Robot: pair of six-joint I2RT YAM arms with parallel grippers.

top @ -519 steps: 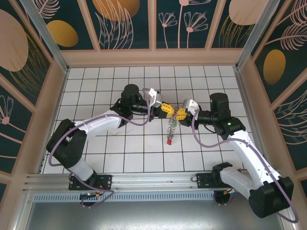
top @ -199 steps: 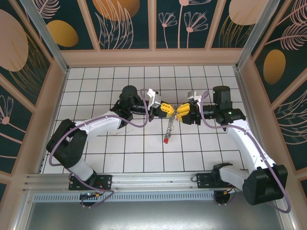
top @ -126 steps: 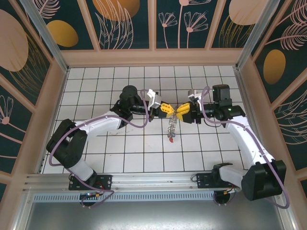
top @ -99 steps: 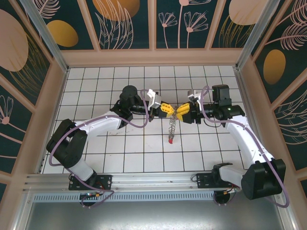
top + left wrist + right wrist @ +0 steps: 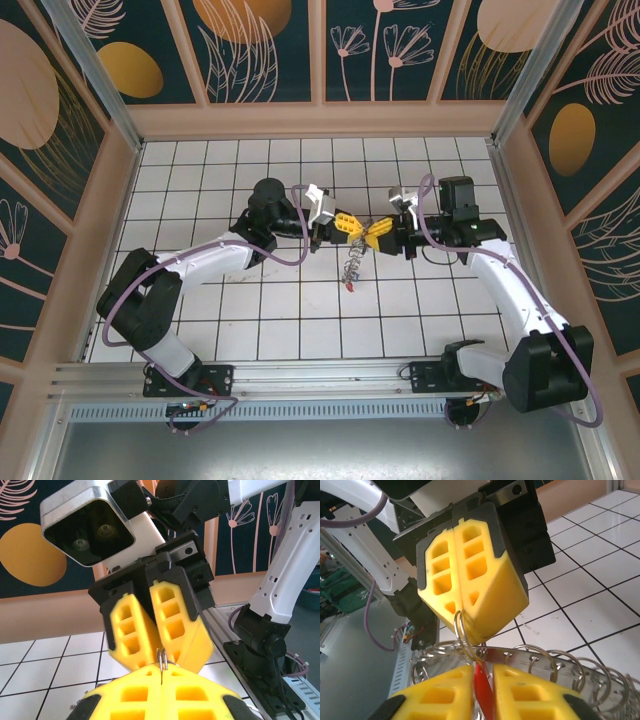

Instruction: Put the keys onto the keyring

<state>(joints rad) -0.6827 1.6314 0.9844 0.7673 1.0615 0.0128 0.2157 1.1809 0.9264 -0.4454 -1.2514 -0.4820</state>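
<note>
Table (image 5: 300, 325) of white tiles, with both arms reaching inward so that their yellow-fingered ends met tip to tip above its centre. Left arm (image 5: 205, 262) reached from the left side, right arm (image 5: 510, 300) from the right.

Left gripper (image 5: 356, 227): fingers pressed together, pinching the keyring (image 5: 353, 262) by one wire loop (image 5: 464, 630) on its rim. The rest of the ring hung below the meeting point.

Right gripper (image 5: 374, 233): fingers set close on either side of a red key (image 5: 480, 687), which filled the slot between them. I judged this a pinch, though its firmness could not be confirmed.

Governing relation: the key's long axis ran along the right fingers and pointed at the held loop. Its tip sat just beneath the loop's lower curve, touching or nearly so. The right arm was therefore the working arm and the left the fixed holder. Threading would call for a short advance along that axis, with the tip kept in line with the loop's opening. Any sideways drift would likely glance off the wire.
</note>
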